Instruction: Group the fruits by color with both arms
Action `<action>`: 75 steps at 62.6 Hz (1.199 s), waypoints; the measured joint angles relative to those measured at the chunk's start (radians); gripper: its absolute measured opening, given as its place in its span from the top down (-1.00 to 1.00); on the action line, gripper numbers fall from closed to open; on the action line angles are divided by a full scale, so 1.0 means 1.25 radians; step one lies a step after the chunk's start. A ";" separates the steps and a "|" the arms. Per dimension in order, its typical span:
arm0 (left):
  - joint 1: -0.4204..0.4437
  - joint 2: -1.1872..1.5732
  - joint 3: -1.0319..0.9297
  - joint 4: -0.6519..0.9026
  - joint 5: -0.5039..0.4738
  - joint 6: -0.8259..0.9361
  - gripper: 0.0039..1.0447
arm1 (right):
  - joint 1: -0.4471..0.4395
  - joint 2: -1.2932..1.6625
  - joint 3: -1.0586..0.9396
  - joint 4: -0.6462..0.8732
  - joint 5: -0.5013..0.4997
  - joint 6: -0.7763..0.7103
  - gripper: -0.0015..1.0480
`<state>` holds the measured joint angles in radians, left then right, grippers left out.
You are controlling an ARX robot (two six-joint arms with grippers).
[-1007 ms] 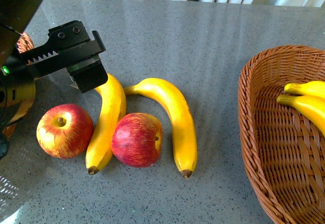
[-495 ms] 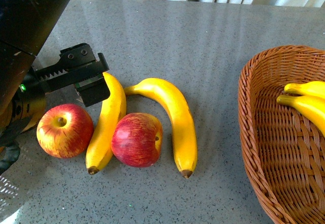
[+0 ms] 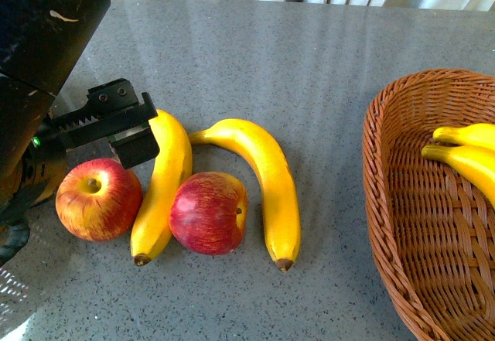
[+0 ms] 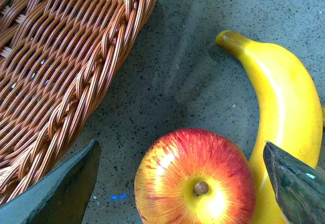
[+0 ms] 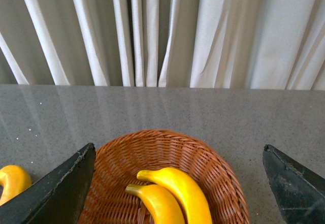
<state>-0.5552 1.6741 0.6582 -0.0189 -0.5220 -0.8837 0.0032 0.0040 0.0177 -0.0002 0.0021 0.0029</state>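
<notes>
Four fruits crowd the table (image 3: 309,63): left apple (image 3: 98,199), left banana (image 3: 164,182), right apple (image 3: 209,213), right banana (image 3: 267,179). The left claw (image 3: 124,141) hangs just over the left apple.

From the left wrist, its fingers (image 4: 66,188) spread wide astride that apple, gripping nothing.

From the right wrist, the right claw (image 5: 177,183) gapes wide and empty above a basket (image 5: 152,135) holding a banana pair (image 5: 188,189).

The glossy black left arm (image 3: 39,32) fills the front view's 10 o'clock corner. Its boxy black left end effector (image 3: 138,128) juts toward 3 o'clock, dark fingers (image 4: 61,193) spread wide. The right end effector (image 5: 177,186) likewise has its fingers spread wide.
</notes>
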 joint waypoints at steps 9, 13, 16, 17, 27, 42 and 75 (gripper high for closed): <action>0.000 0.008 -0.001 0.005 0.005 0.000 -0.83 | 0.000 0.000 0.000 0.000 0.000 0.000 -0.82; 0.000 0.014 -0.001 0.007 0.009 0.000 -0.83 | 0.000 0.000 0.000 0.000 0.000 0.000 -0.82; 0.001 0.019 -0.001 0.010 0.013 0.000 -0.83 | 0.000 0.000 0.000 0.000 0.000 0.000 -0.82; 0.001 0.021 -0.002 0.011 0.014 0.000 -0.83 | 0.000 0.000 0.000 0.000 0.000 0.000 -0.82; 0.002 0.038 -0.002 0.020 0.020 0.001 -0.83 | 0.000 0.000 0.000 0.000 0.000 0.000 -0.82; 0.002 0.050 -0.002 0.026 0.026 0.001 -0.83 | 0.000 0.000 0.000 0.000 0.000 0.000 -0.82; -0.009 0.079 -0.001 0.030 0.045 0.003 -0.83 | 0.000 0.000 0.000 0.000 0.000 0.000 -0.82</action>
<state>-0.5667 1.7733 0.6567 0.0189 -0.4660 -0.8795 0.0032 0.0040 0.0177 -0.0002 0.0017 0.0029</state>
